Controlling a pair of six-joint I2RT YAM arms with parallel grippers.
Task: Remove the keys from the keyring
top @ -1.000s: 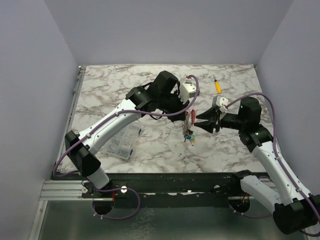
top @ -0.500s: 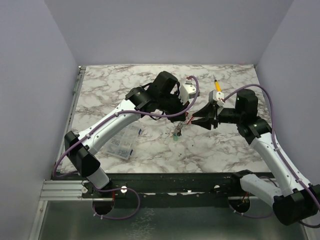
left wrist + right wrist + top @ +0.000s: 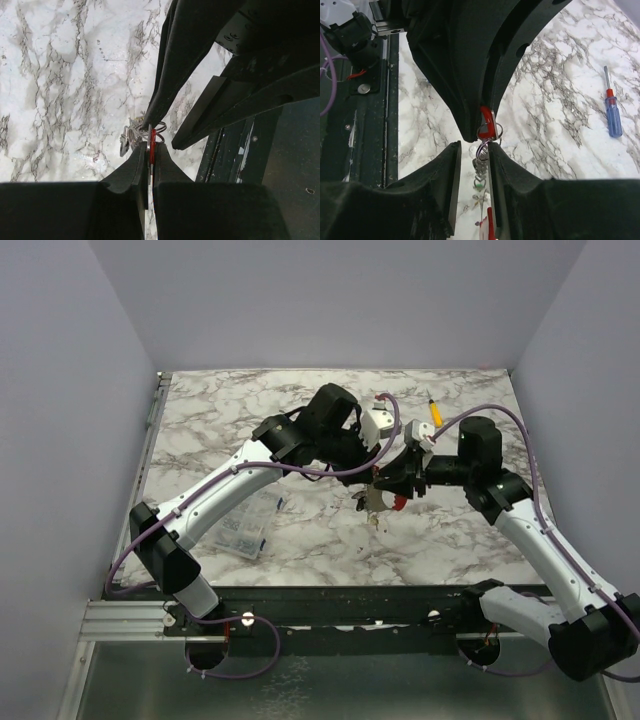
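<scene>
Evidently the left gripper is pinching the red keyring tight between its fingers, apparently lifting it off the worktop so the keys are dangling free. Rightward, the right gripper is straddling the wire loop just below the keyring, fingers narrowly parted.

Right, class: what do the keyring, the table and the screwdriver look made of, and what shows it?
The keyring is glossy red, likely plastic or coated metal, given its bright highlight. The table is white with grey veins: marble or a printed laminate, cannot tell which. The screwdriver has a smooth blue handle with a red collar, probably plastic; its thin grey shaft looks metal.
</scene>
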